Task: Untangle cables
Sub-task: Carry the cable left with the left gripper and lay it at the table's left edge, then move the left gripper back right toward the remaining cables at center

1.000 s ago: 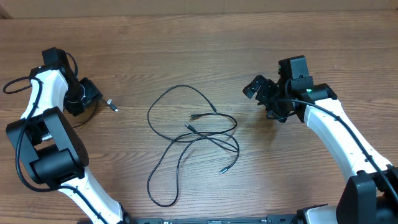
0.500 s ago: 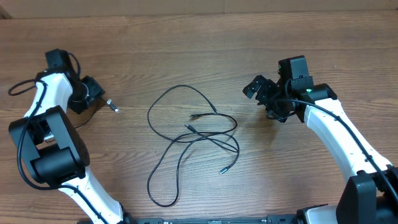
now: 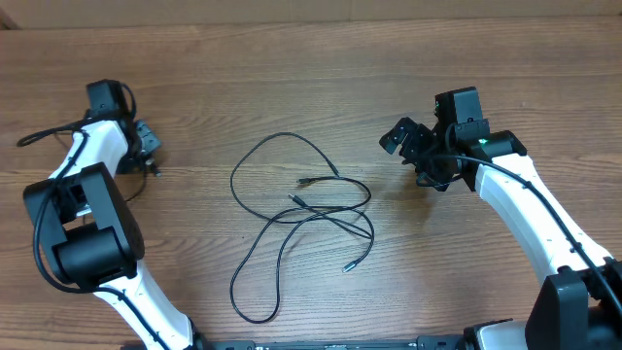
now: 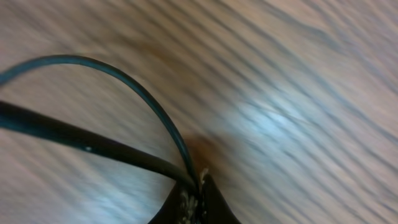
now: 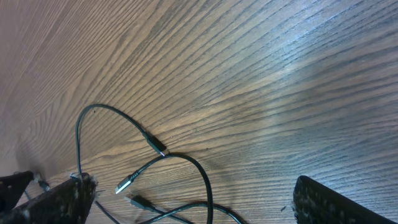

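Left gripper (image 3: pixel 146 148) sat at the far-left side of the wooden table (image 3: pixel 311 68), low over the surface. It was clenched, though the left wrist view was blurred. That view showed only a thin cord (image 4: pixel 144 94) arcing down to a dark tip at the bottom edge, where a thicker dark strand (image 4: pixel 74 138) also met it. Right gripper (image 3: pixel 413 156) was released, its fingers (image 5: pixel 62 199) spread wide with nothing between them, and it sat right of the tangle and apart from it. The cables (image 3: pixel 301 199) lay loose mid-table in overlapping loops between the two arms. One long loop ran toward the near edge, and a silvery plug (image 5: pixel 124 185) lay inside the tangle.
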Controlling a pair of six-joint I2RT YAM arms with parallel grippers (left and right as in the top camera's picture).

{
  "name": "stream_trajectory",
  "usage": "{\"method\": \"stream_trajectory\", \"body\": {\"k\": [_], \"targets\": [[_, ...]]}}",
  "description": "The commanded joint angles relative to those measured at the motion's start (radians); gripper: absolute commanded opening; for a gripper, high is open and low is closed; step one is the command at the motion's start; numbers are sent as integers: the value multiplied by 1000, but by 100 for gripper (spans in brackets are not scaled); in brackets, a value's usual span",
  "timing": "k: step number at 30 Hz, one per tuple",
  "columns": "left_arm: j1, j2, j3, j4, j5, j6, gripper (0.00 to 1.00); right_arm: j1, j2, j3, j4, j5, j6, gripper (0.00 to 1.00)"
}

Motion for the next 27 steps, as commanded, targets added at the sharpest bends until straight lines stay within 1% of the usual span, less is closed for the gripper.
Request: {"method": "stream_trajectory", "body": {"k": [1, 5, 9, 13, 15, 16, 18, 19, 20, 21, 22, 25, 27], "targets": [[44, 14, 106, -4, -116, 109, 4, 0, -20, 1, 3, 10, -1, 100], [52, 14, 234, -27, -116, 211, 4, 0, -20, 1, 3, 10, 0, 100], [51, 14, 351, -26, -116, 369, 5, 0, -20, 1, 3, 11, -1, 100], [51, 14, 382, -11, -116, 391, 6, 0, -20, 1, 3, 10, -1, 100], [51, 17, 381, -11, -116, 390, 8, 0, -20, 1, 3, 10, 0, 100], [51, 18, 381, -11, -115, 389, 11, 0, -20, 1, 4, 10, -1, 100], [51, 18, 381, -11, -114, 374, 19, 0, -20, 1, 3, 10, -1, 100], [51, 18, 381, -11, -110, 369, 27, 0, -20, 1, 3, 10, 0, 100], [51, 18, 381, -14, -100, 362, 45, 0, -20, 1, 3, 10, -1, 100], [51, 18, 381, -19, -84, 359, 60, 0, -20, 1, 4, 10, -1, 100], [50, 18, 381, -27, -62, 359, 69, 0, -20, 1, 3, 10, -1, 100], [50, 18, 381, -91, 29, 359, 83, 0, -20, 1, 3, 10, -1, 100], [49, 18, 381, -153, 122, 359, 93, 0, -20, 1, 3, 10, -1, 100]]}}
